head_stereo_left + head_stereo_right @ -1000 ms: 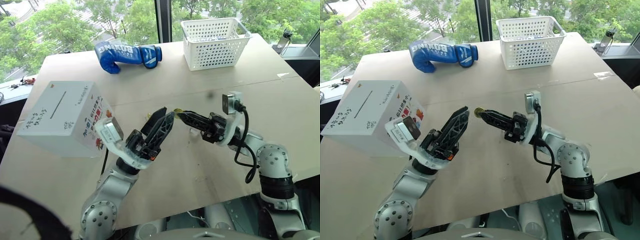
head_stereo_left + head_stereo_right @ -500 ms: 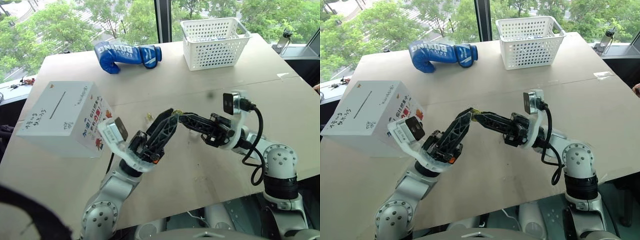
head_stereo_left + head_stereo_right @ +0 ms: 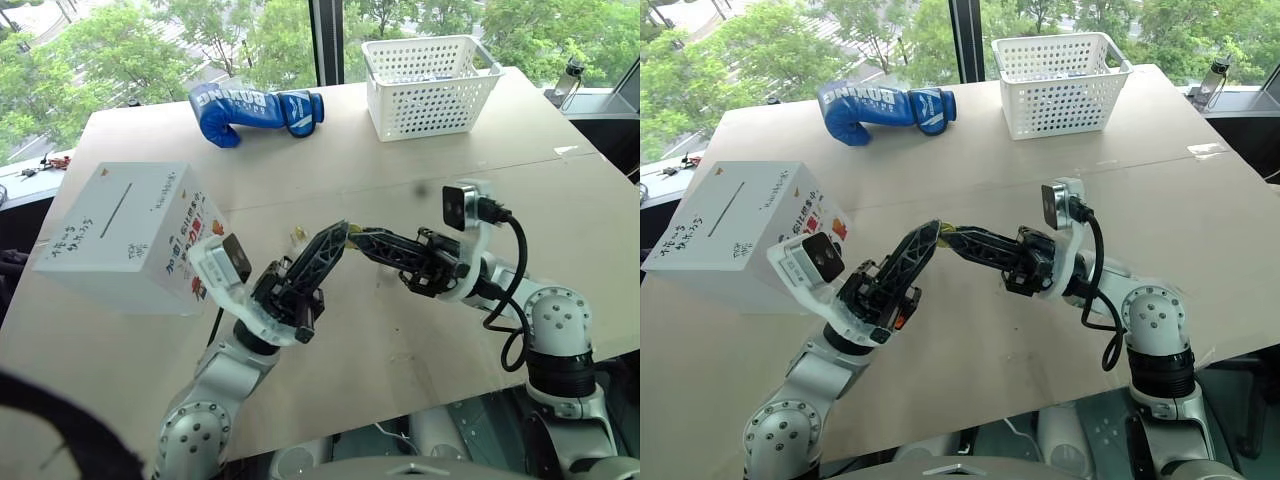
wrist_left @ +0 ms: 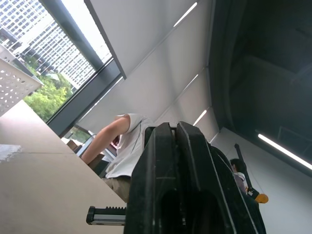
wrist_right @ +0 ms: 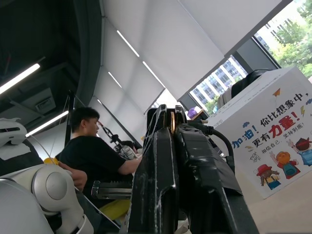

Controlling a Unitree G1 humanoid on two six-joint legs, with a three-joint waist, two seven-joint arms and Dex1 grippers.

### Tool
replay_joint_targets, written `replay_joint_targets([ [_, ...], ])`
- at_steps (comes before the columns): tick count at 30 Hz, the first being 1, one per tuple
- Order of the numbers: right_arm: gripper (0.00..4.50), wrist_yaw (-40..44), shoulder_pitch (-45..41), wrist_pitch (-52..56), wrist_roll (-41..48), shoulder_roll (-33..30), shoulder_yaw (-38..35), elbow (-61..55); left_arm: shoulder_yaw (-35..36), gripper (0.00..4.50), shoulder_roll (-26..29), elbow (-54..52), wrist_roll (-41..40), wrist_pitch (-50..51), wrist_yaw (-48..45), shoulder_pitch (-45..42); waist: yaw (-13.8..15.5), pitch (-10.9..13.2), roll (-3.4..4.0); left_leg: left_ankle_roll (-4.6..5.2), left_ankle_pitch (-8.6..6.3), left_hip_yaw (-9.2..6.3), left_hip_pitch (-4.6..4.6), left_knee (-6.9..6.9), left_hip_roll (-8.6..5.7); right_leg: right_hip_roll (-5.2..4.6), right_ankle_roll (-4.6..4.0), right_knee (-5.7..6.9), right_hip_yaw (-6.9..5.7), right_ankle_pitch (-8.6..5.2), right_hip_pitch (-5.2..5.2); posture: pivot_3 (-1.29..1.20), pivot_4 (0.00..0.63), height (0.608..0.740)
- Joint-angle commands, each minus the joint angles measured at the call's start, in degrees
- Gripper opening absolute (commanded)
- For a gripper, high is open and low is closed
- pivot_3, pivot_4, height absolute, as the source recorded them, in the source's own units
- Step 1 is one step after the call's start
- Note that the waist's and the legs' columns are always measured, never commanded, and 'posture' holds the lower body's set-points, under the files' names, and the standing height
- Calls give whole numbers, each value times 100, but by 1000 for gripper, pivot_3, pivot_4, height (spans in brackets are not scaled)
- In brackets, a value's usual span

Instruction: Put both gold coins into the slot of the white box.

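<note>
two robot arms meet tip to tip above a pale table [image 3: 400, 170], mid-air, near its middle. the right gripper [image 3: 356, 236] reaches in from the right, its black fingers pressed together on a gold coin [image 5: 172, 122], whose thin edge glints between the finger ends in the right wrist view. the left gripper [image 3: 336, 238] rises from the near left, fingers drawn tight together, their ends touching the right gripper's ends just where the coin sits; whether the left fingers also have hold of the coin cannot be told. in the left wrist view the left fingers [image 4: 161, 161] stand flush against each other with no gap.

a second coin [image 3: 297, 236], a tiny pale-gold speck, lies on the table just beside the left gripper's tip, on the box side.

the white box [image 3: 130, 235] sits at the table's left edge, well apart from the grippers, tilted a little, its top face carrying the slot [image 3: 116, 210], a thin dark line, with handwritten lettering around it. its cartoon-sticker side faces the grippers.

at the far side lie a blue boxing glove [image 3: 255, 110] and a white lattice basket [image 3: 428, 85], near the window. a person in a black shirt [image 5: 95, 156] sits behind the arms in the right wrist view.
</note>
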Motion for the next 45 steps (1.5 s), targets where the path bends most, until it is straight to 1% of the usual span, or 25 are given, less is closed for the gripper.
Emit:
replay_joint_targets([
  [1, 0, 6, -135, -105, 13, -9, 1, -145, -128, 112, 129, -113, -115, 104, -164, -91, 0, 0, 0, 0, 0, 0, 0, 0, 0, 0, 0, 0, 0, 0, 0, 0, 150, 721],
  [4, 0, -4, -177, -97, 18, -14, 27, -134, -162, 112, 195, -108, -140, 133, -118, -91, 0, 0, 0, 0, 0, -1, 0, 0, 0, 0, 0, 0, 0, 0, 0, 0, 150, 721],
  [6, 605, -34, -200, -62, 56, -15, 37, -101, -162, 0, 212, -107, -151, 122, -77, -81, -1, 0, 0, 0, 0, 0, 0, 0, 0, 0, 0, -1, 0, 0, 0, 0, 150, 721],
  [7, 939, -46, -201, -48, 89, -6, 39, -89, -160, 0, 212, -109, -148, 112, -61, -76, -1, 0, 0, 0, 0, 0, 0, 0, 0, 0, 0, -1, 0, 0, 0, 0, 150, 721],
  [8, 1435, -57, -196, -40, 115, 0, 41, -89, -161, 0, 215, -114, -148, 101, -50, -69, 0, 0, 0, 0, 0, -1, 0, 0, 0, 0, 0, -1, 0, 0, 0, 0, 150, 721],
  [9, 1650, -90, -190, -48, 111, 0, 31, -87, -113, 0, 202, -123, -131, 52, -6, -59, 0, 0, 1, 0, 0, -1, -1, 0, 0, 0, 0, -1, 0, 0, 0, 0, 150, 721],
  [11, 2929, -159, -183, -68, 91, -25, -22, -54, 98, 0, 159, -119, -172, -92, 145, -61, -1, 0, 1, 0, 0, -1, -1, 0, 1, 0, 0, -1, 0, 0, 0, 0, 150, 721],
  [12, 3247, -177, -181, -73, 76, -41, -47, -40, 195, 0, 143, -113, -205, -148, 218, -67, 0, 0, 1, 0, 0, -1, -1, 0, 1, 0, 0, -1, 0, 0, -1, 0, 150, 721],
  [14, 4255, -6, -148, -25, -7, -239, -84, -24, 511, 0, 252, -135, -242, -244, 367, -88, 2, 0, 1, 0, 0, -2, -1, -1, 2, 0, 0, -2, 0, 0, -1, 0, 150, 721],
  [15, 4460, 128, -127, -42, -124, -371, -89, -18, 700, 0, 383, -173, -214, -258, 498, -114, 4, 0, 1, 0, 0, -2, -1, -1, 2, 0, 0, -2, 0, 0, -1, 0, 150, 721],
  [20, 4460, 595, -151, -393, -688, -720, -88, 103, 1459, 0, 1072, -309, -266, -221, 1302, -358, 7, 1, 0, 0, 0, -4, -2, -2, 2, 0, 1, -3, -3, -1, -1, 0, 150, 721],
  [21, 4460, 754, -212, -643, -1067, -815, -5, 128, 1663, 0, 1311, -304, -169, -188, 1577, -499, 6, 1, 0, 0, 0, -3, -1, -2, 2, 0, 1, -4, -4, -1, 0, 0, 150, 721],
  [23, 4460, 987, -414, -1189, -1829, -931, 189, 207, 2075, 0, 1880, -267, -182, -63, 2117, -841, 5, 7, -5, 0, 0, -2, -2, -2, 0, 0, 1, -5, -2, 0, 0, 0, 150, 721],
  [24, 4460, 1041, -586, -1457, -2115, -888, 240, 265, 2301, 0, 2282, -233, -172, 71, 2378, -1016, 2, 11, -6, -1, 1, -4, -3, -2, 0, 1, 1, -5, -5, 0, -2, 0, 150, 721],
  [26, 4460, 982, -990, -1687, -2325, -723, 237, 358, 2701, 0, 3100, -89, -240, 420, 2978, -1327, -34, 17, -9, -4, 2, -3, -2, -2, 1, 5, 2, 0, -3, 0, -7, 0, 150, 721],
  [27, 4460, 1039, -1129, -1815, -2496, -704, 295, 372, 2874, 0, 3412, -22, -279, 528, 3102, -1427, -36, 18, -3, -5, 3, 0, 0, -8, 1, 9, 2, 2, 2, 0, -12, 0, 150, 721],
  [30, 4460, 1370, -1390, -2356, -3253, -805, 640, 413, 3492, 0, 4301, 404, -634, 951, 3081, -1594, -24, 18, -6, -27, 15, 1, -4, -25, 1, 7, 2, 2, 3, 0, -26, 0, 150, 721],
  [32, 4460, 1435, -1487, -2525, -3453, -763, 710, 464, 3763, 0, 4679, 673, -836, 1214, 3127, -1617, -22, 18, -6, -35, 19, 0, -13, -36, 0, 6, 6, 1, 2, -3, -40, 0, 150, 721],
  [33, 4460, 1441, -1547, -2551, -3483, -715, 726, 473, 3947, 0, 4862, 852, -786, 1357, 3085, -1589, -19, 19, -6, -35, 18, 0, -18, -38, 0, 4, 12, 1, 3, -7, -47, 0, 150, 721],
  [35, 4460, 1467, -1680, -2601, -3574, -624, 784, 473, 4447, 0, 5246, 1298, -516, 1877, 2822, -1256, -21, 20, -5, -37, 15, -2, -43, -45, -1, 2, 16, -1, 3, -10, -72, 0, 150, 721],
  [36, 4460, 1508, -1724, -2658, -3662, -612, 830, 478, 4644, 0, 5325, 1465, -322, 2037, 2634, -1072, -48, 19, -5, -37, 15, -2, -57, -44, -3, 2, 16, 0, 4, -10, -88, 0, 150, 721],
  [37, 4460, 1536, -1750, -2711, -3755, -603, 871, 493, 4805, 0, 5336, 1623, -101, 2114, 2404, -878, -78, 21, -1, -39, 16, 3, -97, -38, -4, 2, 16, 9, 8, -9, -130, 0, 150, 721],
  [38, 4460, 1580, -1769, -2776, -3860, -607, 928, 512, 4963, 0, 5292, 1818, 116, 2195, 2155, -621, -92, 24, 3, -40, 17, 6, -111, -39, -7, 1, 16, 16, 12, -8, -149, 0, 150, 721],
  [43, 4460, 1619, -1828, -2889, -4122, -527, 1050, 564, 5426, 0, 5040, 2369, 608, 2397, 1156, 32, -144, 24, 3, -42, 16, 1, -114, -44, -1, 0, 15, 8, 4, -9, -148, 0, 150, 721],
  [45, 4460, 1635, -1822, -2924, -4200, -481, 1078, 583, 5558, 0, 4978, 2601, 698, 2427, 766, 111, -149, 24, 3, -41, 16, 2, -114, -43, -1, -1, 15, 7, 5, -9, -148, 0, 150, 721],
])
